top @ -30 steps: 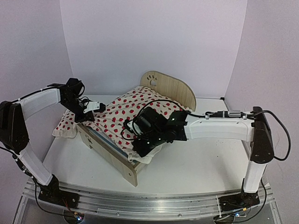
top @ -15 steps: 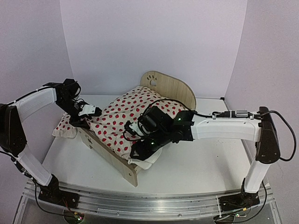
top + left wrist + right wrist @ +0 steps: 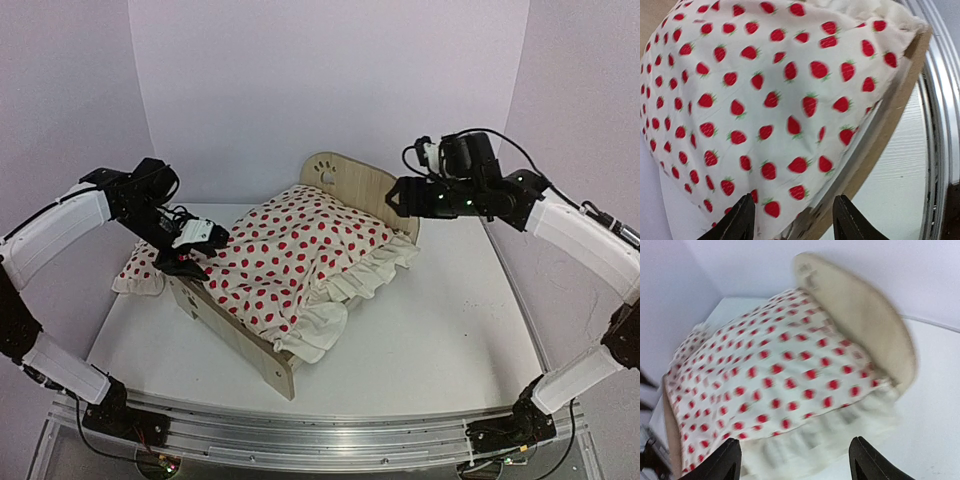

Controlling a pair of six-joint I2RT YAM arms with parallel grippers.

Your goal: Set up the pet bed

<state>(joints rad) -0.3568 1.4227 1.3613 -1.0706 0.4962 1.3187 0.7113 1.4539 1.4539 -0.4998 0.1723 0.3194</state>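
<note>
The pet bed (image 3: 262, 352) stands at an angle mid-table, its rounded headboard (image 3: 372, 186) at the far end. A red-dotted white blanket (image 3: 290, 250) covers it and hides the mattress, with the ruffle hanging over the right side. My left gripper (image 3: 197, 246) is open at the bed's left rail; in the left wrist view its fingertips (image 3: 743, 221) straddle the blanket (image 3: 765, 90) edge and the wooden rail (image 3: 892, 112). My right gripper (image 3: 398, 196) hovers open and empty beside the headboard, looking down on the blanket (image 3: 775, 365) and headboard (image 3: 860, 310).
A small red-dotted pillow (image 3: 140, 270) lies on the white table (image 3: 440, 330) left of the bed, under my left arm. Purple walls close in the back and both sides. A metal rail (image 3: 320, 435) runs along the near edge.
Both grippers opened and let go of the blanket. My right arm rose from the bed's foot and swung back right to the headboard. The blanket now lies spread over the bed.
</note>
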